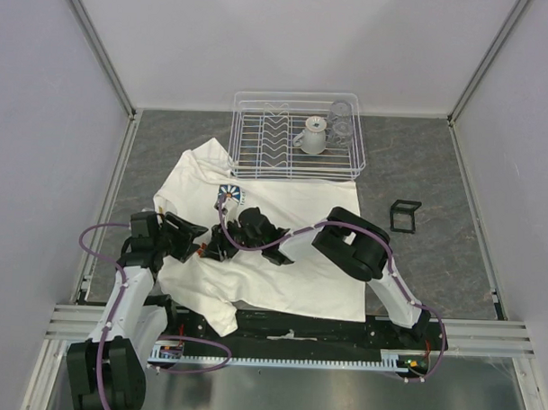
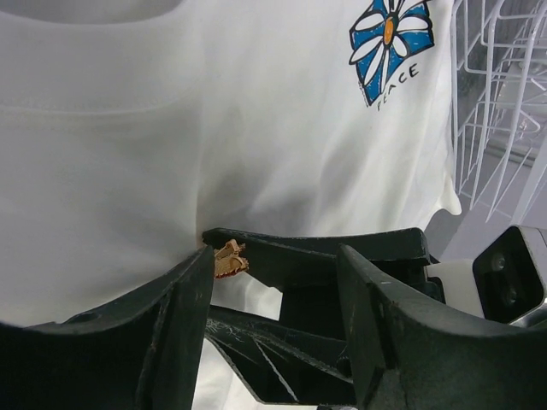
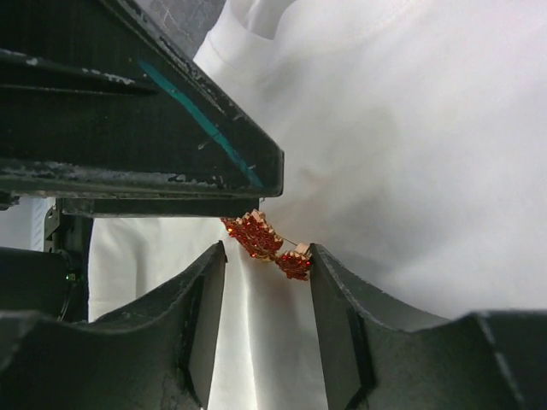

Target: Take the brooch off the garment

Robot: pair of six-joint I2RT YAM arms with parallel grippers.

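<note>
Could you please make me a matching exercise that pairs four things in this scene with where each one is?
Things:
1. brooch
2. daisy print
3. white cup
4. black frame

Places:
A. inside the wire rack
B. on the table, to the right of the T-shirt
C. at the fingertips of the right gripper
D. printed on the T-shirt

Pairs: 1-C, 2-D, 3-A, 4-B
</note>
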